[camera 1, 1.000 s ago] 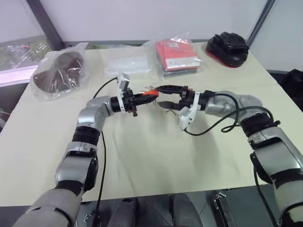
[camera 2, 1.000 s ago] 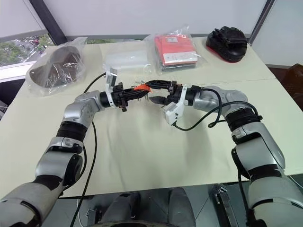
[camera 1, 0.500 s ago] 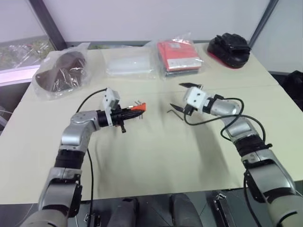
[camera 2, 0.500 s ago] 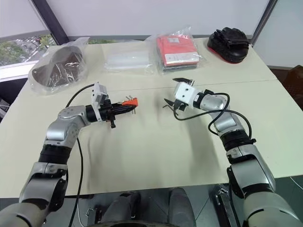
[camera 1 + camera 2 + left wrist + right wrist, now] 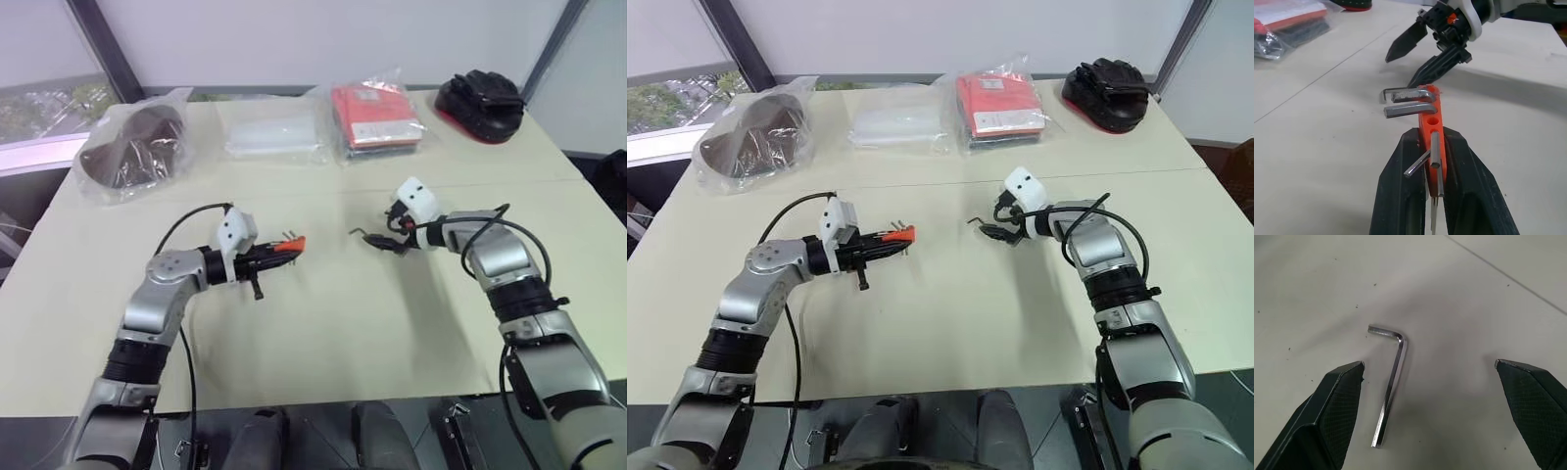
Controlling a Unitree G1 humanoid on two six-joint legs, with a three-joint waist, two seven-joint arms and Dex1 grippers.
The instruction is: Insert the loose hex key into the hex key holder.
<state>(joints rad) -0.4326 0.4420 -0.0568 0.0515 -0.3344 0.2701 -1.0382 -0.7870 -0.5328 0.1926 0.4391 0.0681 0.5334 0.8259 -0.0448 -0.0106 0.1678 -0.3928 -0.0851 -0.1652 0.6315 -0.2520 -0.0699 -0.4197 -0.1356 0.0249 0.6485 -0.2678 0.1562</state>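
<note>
From the head views, the left gripper (image 5: pixel 279 253) is clamped on the orange-red hex key holder (image 5: pixel 291 245) above the desk (image 5: pixel 323 323), while the right gripper (image 5: pixel 385 238) hangs spread wide over the loose hex key (image 5: pixel 361 234). The left wrist view has the holder pinched between its two black fingers (image 5: pixel 1400 196), short keys jutting out. In the right wrist view the loose hex key lies flat on the desk between the parted fingers (image 5: pixel 1332 406), touching neither.

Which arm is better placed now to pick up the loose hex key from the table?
The right. Its gripper is open, with the loose hex key lying flat on the table between its fingers. The left gripper is shut on the hex key holder, so it is occupied.
</note>
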